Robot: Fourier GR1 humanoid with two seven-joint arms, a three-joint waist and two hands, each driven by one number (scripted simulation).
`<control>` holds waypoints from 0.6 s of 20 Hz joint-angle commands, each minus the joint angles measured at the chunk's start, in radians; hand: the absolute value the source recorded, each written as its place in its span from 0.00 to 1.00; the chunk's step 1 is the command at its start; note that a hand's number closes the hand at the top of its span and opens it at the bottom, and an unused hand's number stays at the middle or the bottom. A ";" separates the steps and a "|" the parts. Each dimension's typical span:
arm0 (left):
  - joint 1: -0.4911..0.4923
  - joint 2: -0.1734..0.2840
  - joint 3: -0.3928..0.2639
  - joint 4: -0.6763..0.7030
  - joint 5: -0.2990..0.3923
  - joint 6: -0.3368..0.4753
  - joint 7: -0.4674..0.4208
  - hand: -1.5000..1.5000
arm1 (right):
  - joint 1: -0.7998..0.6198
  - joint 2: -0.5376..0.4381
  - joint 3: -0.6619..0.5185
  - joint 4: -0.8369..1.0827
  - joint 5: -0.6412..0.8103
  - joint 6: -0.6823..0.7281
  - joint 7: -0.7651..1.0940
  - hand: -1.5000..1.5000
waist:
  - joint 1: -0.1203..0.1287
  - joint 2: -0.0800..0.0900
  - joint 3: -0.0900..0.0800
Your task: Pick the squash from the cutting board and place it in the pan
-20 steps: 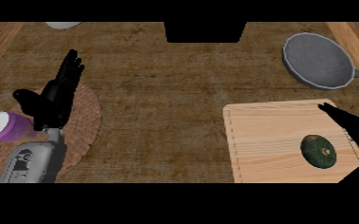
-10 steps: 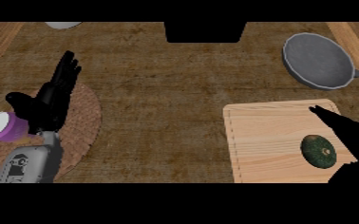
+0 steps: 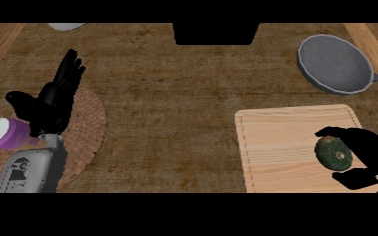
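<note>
— Head view, nearest first: what is the right hand (image 3: 360,156) doing?

— It curls around the squash (image 3: 334,153), which lies on the cutting board (image 3: 284,150); whether it is lifted, I cannot tell.

— So what is left?

— I'd judge the lift and the carry to the pan (image 3: 336,63), well apart on the worktop (image 3: 184,90).

— And the left hand (image 3: 55,97)?

— Resting open, fingers straight, over a woven mat (image 3: 87,130). The right hand's wrist is cut off.
</note>
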 commanded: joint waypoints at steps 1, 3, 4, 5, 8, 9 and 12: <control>0.016 -0.020 -0.016 -0.024 -0.019 0.008 -0.021 0.50 | 0.025 0.004 0.062 0.025 0.058 -0.072 -0.098 1.00 | 0.001 -0.001 0.000; 0.038 -0.024 -0.010 -0.019 -0.005 -0.008 -0.003 0.50 | -0.007 0.014 0.063 0.082 0.091 -0.105 -0.112 1.00 | 0.002 0.000 0.000; 0.010 -0.011 0.004 -0.041 -0.002 -0.010 0.031 0.50 | 0.030 0.005 0.042 0.009 0.080 -0.061 -0.102 1.00 | -0.001 -0.001 0.000; 0.021 -0.005 0.001 -0.026 -0.015 -0.018 0.017 0.50 | -0.007 0.025 0.038 0.005 0.074 -0.048 -0.084 1.00 | 0.000 -0.001 0.000; 0.070 -0.036 -0.016 -0.087 -0.021 -0.007 0.015 0.50 | 0.029 0.017 0.022 0.008 0.092 -0.055 -0.111 1.00 | 0.000 -0.001 0.000; -0.014 0.019 0.045 0.002 0.002 -0.030 0.012 0.50 | 0.059 -0.011 -0.004 -0.033 0.072 -0.058 -0.145 1.00 | -0.003 -0.001 0.000; -0.025 -0.008 0.037 0.075 -0.006 -0.027 -0.057 0.50 | 0.057 0.054 0.006 -0.021 0.120 -0.183 -0.113 1.00 | -0.008 0.000 0.000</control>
